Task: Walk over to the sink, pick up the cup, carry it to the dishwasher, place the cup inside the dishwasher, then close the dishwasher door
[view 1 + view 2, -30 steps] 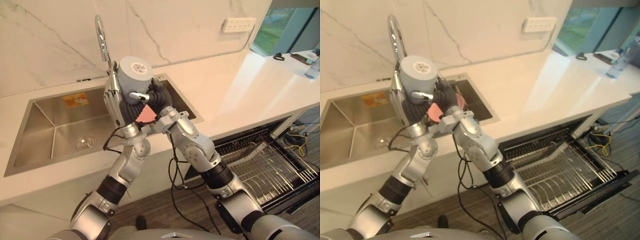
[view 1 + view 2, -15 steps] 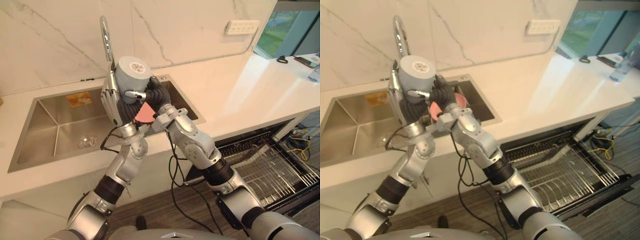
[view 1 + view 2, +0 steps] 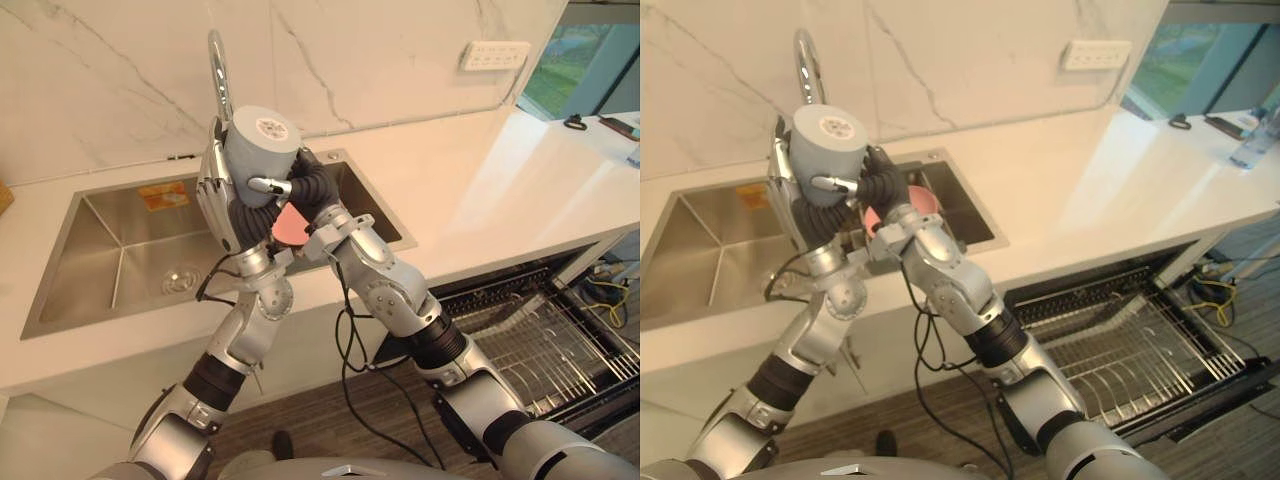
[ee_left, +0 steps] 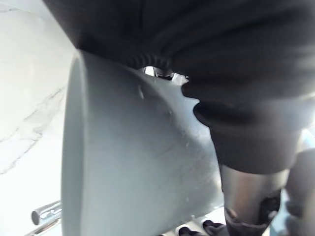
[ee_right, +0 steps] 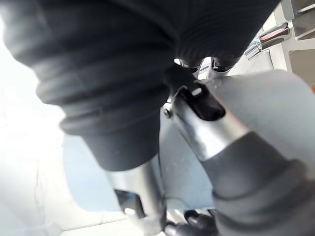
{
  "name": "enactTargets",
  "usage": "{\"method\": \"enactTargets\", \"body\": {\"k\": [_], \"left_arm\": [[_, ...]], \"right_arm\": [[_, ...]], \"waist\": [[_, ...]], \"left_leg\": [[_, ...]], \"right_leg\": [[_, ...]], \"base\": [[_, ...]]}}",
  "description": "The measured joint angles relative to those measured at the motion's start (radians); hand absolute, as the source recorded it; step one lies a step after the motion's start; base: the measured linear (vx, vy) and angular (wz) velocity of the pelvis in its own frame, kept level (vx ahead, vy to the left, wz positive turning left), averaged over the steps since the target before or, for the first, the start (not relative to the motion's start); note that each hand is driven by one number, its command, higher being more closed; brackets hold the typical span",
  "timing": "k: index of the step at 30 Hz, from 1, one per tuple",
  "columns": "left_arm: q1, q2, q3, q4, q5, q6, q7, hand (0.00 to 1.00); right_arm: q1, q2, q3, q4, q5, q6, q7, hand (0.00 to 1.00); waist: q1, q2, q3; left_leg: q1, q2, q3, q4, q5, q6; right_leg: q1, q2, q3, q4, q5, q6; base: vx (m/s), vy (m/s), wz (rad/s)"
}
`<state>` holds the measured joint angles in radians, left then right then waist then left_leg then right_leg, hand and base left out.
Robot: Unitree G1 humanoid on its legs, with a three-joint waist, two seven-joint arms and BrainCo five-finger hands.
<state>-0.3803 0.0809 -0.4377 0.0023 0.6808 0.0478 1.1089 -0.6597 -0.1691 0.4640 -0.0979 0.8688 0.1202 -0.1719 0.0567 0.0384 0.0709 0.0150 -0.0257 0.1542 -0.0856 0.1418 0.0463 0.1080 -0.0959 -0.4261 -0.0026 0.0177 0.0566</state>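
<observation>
Dishwasher (image 3: pixel 590 350) at lower right, door down, wire rack (image 3: pixel 555 330) pulled out. Under the edge of the white tabletop (image 3: pixel 470 190).

Both hands raised in front of the sink (image 3: pixel 110 260), clasping one grey cup (image 3: pixel 262 145) between them. Cup is upside down, base facing up, held in the air above the sink's right part, clear of the tabletop.

Left hand (image 3: pixel 213 195) on the cup's left side, fingers (image 3: pixel 207 180) curled up along the wall, the right hand's thumb across the front. Right hand (image 3: pixel 315 188) pressed on the cup's right side; in its wrist view its fingers (image 5: pixel 211 125) wrap the cup wall.

Pink thing (image 3: pixel 290 225) shows between the wrists, down in the sink; cannot tell what it is. Sink has a drain (image 3: pixel 178 278) and an orange sticker (image 3: pixel 157 195) on its back wall.

Faucet (image 3: pixel 217 65) just behind the cup. Socket strip (image 3: pixel 495 54) on the marble wall, far right.
</observation>
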Motion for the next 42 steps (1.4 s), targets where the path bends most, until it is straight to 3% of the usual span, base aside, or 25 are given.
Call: {"method": "enactTargets", "body": {"k": [2,4,6,9,12,15,18,21,24,27,29,31,34,35,36,40,42], "left_arm": [[0.03,0.003,0.018,-0.098,0.002,-0.036,-0.03,0.0],[0.048,0.027,0.07,-0.239,-0.008,-0.088,-0.149,0.0],[0.049,0.113,0.118,-0.41,-0.095,-0.153,-0.337,0.0],[0.05,0.218,0.124,-0.551,-0.224,-0.207,-0.484,0.0],[0.056,0.259,0.148,-0.61,-0.288,-0.246,-0.564,0.0],[0.078,0.28,0.218,-0.62,-0.307,-0.276,-0.597,0.0],[0.118,0.292,0.27,-0.611,-0.335,-0.307,-0.596,0.0],[0.135,0.214,0.148,-0.441,-0.234,-0.344,-0.432,0.0],[0.133,0.104,0.002,-0.206,-0.062,-0.308,-0.26,0.0],[0.125,0.027,-0.042,-0.128,0.051,-0.282,-0.162,0.0],[0.107,0.018,-0.04,-0.128,0.041,-0.286,-0.154,0.0],[0.101,0.018,-0.04,-0.128,-0.042,-0.309,-0.194,0.0],[0.159,0.022,-0.07,-0.128,-0.366,-0.383,-0.44,0.0],[0.177,0.022,-0.089,-0.128,-0.425,-0.386,-0.498,0.0],[0.228,0.027,-0.157,-0.125,-0.571,-0.386,-0.639,0.0],[0.307,0.029,-0.321,-0.094,-0.789,-0.38,-0.908,0.0],[0.317,0.029,-0.342,-0.08,-0.894,-0.351,-1.009,0.0]], "right_arm": [[-0.025,0.01,0.0,-0.003,0.048,-0.03,0.002,1.0],[-0.047,0.048,-0.008,-0.02,0.08,-0.081,0.009,1.0],[-0.057,0.12,-0.03,-0.049,0.109,-0.142,0.009,1.0],[-0.057,0.183,-0.043,-0.046,0.118,-0.185,-0.017,1.0],[-0.017,0.199,-0.047,-0.045,0.152,-0.231,-0.027,1.0],[0.041,0.195,-0.114,-0.045,0.178,-0.277,-0.022,1.0],[0.067,0.183,-0.215,-0.046,0.233,-0.362,-0.01,1.0],[0.067,0.18,-0.231,-0.045,0.271,-0.486,0.004,1.0],[0.067,0.189,-0.192,-0.046,0.278,-0.568,0.02,1.0],[0.067,0.189,-0.234,-0.053,0.298,-0.633,0.017,1.0],[0.072,0.179,-0.289,-0.074,0.301,-0.65,0.011,1.0],[0.106,0.156,-0.362,-0.138,0.297,-0.652,0.006,1.0],[0.232,0.126,-0.489,-0.226,0.226,-0.636,-0.014,1.0],[0.257,0.117,-0.516,-0.235,0.223,-0.634,-0.013,1.0],[0.316,0.11,-0.582,-0.245,0.207,-0.627,-0.014,1.0],[0.442,0.068,-0.735,-0.244,0.161,-0.623,-0.024,1.0],[0.488,0.046,-0.8,-0.243,0.149,-0.627,-0.022,1.0]], "waist": [[-0.001,0.0,0.0],[-0.001,0.0,0.0],[0.013,0.0,0.0],[0.035,0.002,0.001],[0.032,0.003,0.002],[0.028,0.004,0.002],[0.021,0.005,0.003],[0.012,0.006,0.004],[-0.02,0.006,0.004],[-0.04,0.006,0.004],[-0.042,0.006,0.004],[-0.042,0.006,0.004],[-0.045,0.006,0.004],[-0.045,0.006,0.004],[-0.058,0.006,0.004],[-0.078,0.005,0.005],[-0.088,0.004,0.005]], "left_leg": [[-0.004,0.0,-0.003,0.0,0.001,-0.001],[-0.007,-0.001,-0.017,0.0,0.002,-0.003],[-0.006,-0.001,-0.038,0.0,0.004,-0.006],[-0.006,0.0,-0.053,0.0,0.003,-0.009],[-0.011,-0.001,-0.053,0.0,0.003,-0.008],[-0.018,-0.001,-0.051,0.0,0.003,-0.008],[-0.019,0.0,-0.046,0.0,0.002,-0.008],[-0.016,0.002,-0.032,0.0,0.0,-0.009],[-0.021,0.006,-0.007,0.0,-0.004,-0.008],[-0.017,0.008,0.013,0.0,-0.007,-0.009],[-0.016,0.008,0.013,0.0,-0.008,-0.01],[-0.015,0.009,0.014,0.0,-0.005,-0.007],[-0.015,0.01,0.03,0.0,-0.008,-0.003],[-0.017,0.01,0.036,0.0,-0.009,-0.003],[-0.023,0.01,0.04,0.0,-0.011,-0.002],[-0.031,0.013,0.077,0.0,-0.022,-0.006],[-0.03,0.016,0.098,-0.001,-0.027,-0.008]], "right_leg": [[0.0,0.002,-0.003,-0.005,0.0,-0.001],[0.008,0.005,-0.017,-0.011,0.0,-0.001],[0.017,0.009,-0.038,-0.015,-0.003,-0.003],[0.024,0.01,-0.056,-0.016,-0.018,-0.008],[0.023,0.01,-0.056,-0.015,-0.02,-0.006],[0.015,0.01,-0.054,-0.015,-0.02,-0.006],[0.012,0.009,-0.05,-0.016,-0.019,-0.006],[0.005,0.009,-0.036,-0.015,-0.018,-0.008],[-0.008,0.012,-0.009,-0.017,-0.011,-0.011],[-0.008,0.014,0.011,-0.025,-0.001,-0.012],[-0.008,0.014,0.01,-0.025,0.002,-0.006],[-0.008,0.015,0.013,-0.024,0.002,-0.006],[-0.019,0.014,0.031,-0.018,0.002,-0.006],[-0.024,0.013,0.036,-0.016,0.002,-0.005],[-0.034,0.012,0.042,-0.012,0.001,-0.003],[-0.064,0.011,0.083,-0.003,-0.001,0.004],[-0.075,0.012,0.106,0.003,0.0,0.004]], "base": [[0.0,-0.004,0.04],[0.02,-0.023,0.19],[0.03,-0.045,0.28],[0.02,-0.036,0.18],[0.0,-0.002,0.02],[0.0,0.001,-0.01],[0.01,0.0,-0.03],[0.02,0.001,-0.12],[0.02,0.0,-0.28],[0.03,0.002,-0.2],[0.02,-0.005,-0.02],[0.03,-0.014,-0.02],[0.03,-0.003,-0.14],[0.01,0.006,-0.19],[0.01,0.01,-0.15],[0.0,0.02,-0.27],[-0.01,0.014,-0.33]]}}
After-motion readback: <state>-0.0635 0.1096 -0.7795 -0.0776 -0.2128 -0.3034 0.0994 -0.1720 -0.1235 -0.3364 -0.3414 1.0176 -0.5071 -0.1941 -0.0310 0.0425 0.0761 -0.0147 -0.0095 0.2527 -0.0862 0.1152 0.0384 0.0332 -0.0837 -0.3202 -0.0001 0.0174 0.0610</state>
